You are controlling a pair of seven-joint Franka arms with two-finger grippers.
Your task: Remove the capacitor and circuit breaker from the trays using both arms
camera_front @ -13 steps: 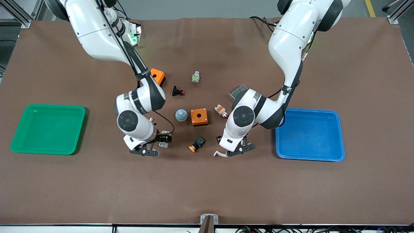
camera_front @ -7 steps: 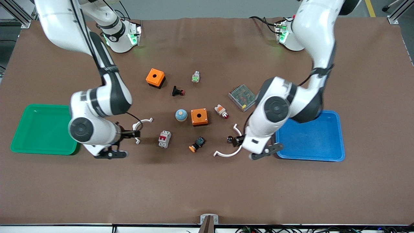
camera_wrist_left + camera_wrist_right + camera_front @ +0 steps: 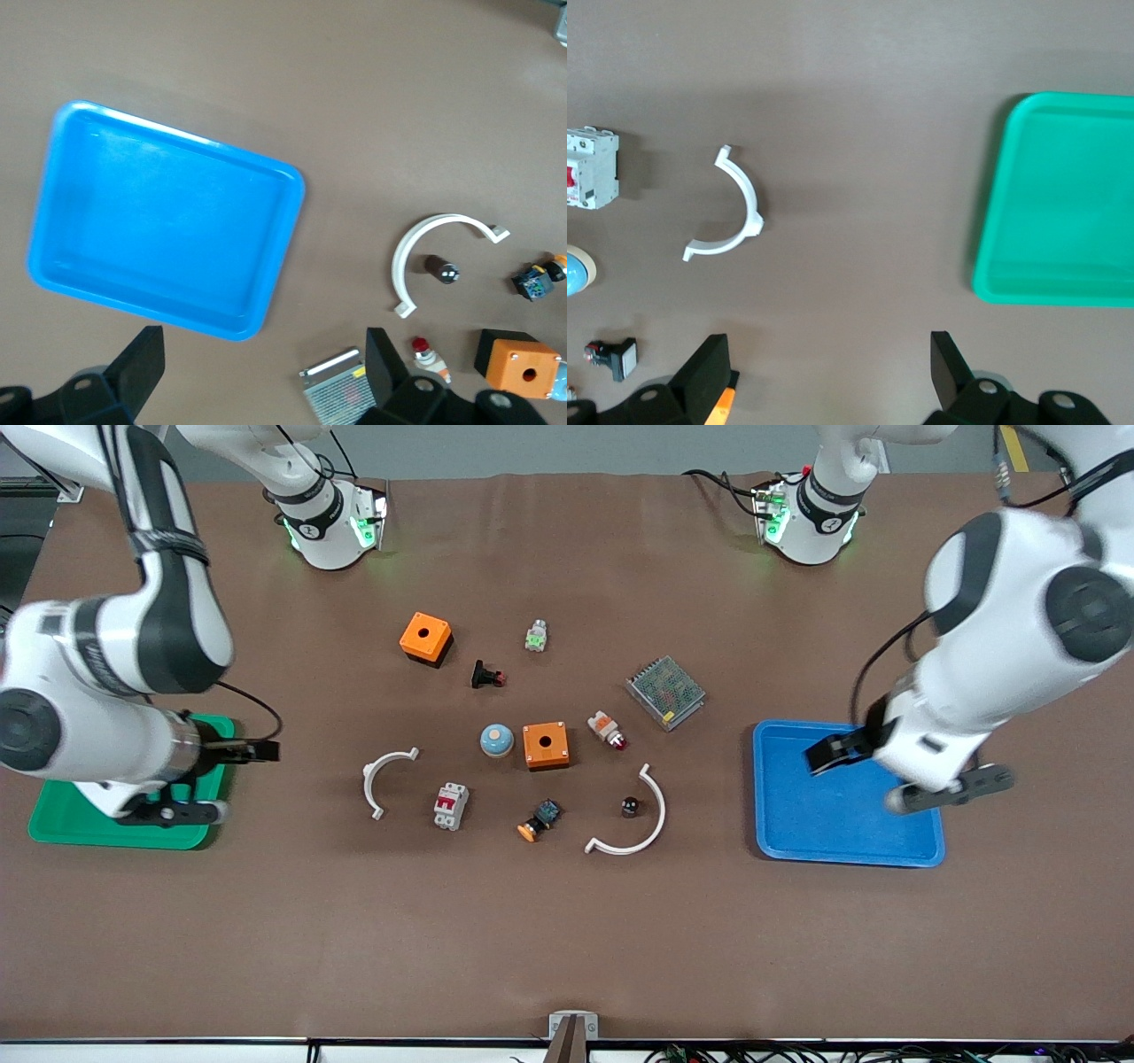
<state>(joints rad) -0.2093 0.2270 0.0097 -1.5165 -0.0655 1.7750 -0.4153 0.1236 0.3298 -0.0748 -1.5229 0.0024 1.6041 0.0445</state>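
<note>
The capacitor (image 3: 629, 807), a tiny black cylinder, stands on the table inside the curve of a white arc (image 3: 638, 828); it also shows in the left wrist view (image 3: 441, 270). The breaker (image 3: 450, 806), light grey with a red lever, lies beside a smaller white arc (image 3: 383, 775); it also shows in the right wrist view (image 3: 589, 168). My left gripper (image 3: 819, 760) is open and empty over the blue tray (image 3: 846, 841); in its wrist view (image 3: 263, 372) nothing sits between its fingers. My right gripper (image 3: 257, 751) is open and empty by the edge of the green tray (image 3: 53, 828), as its wrist view (image 3: 830, 372) shows.
Near the table's middle lie two orange boxes (image 3: 545, 745) (image 3: 425, 638), a blue dome (image 3: 496, 740), a black-blue button with orange cap (image 3: 539, 820), a white-orange part (image 3: 606, 729), a black push button (image 3: 485, 676), a grey-green switch (image 3: 535, 636) and a meshed power supply (image 3: 665, 692).
Both arms have swung outward from the table's middle, the right one to the green tray, the left one to the blue tray. The breaker and the capacitor now lie free on the table.
</note>
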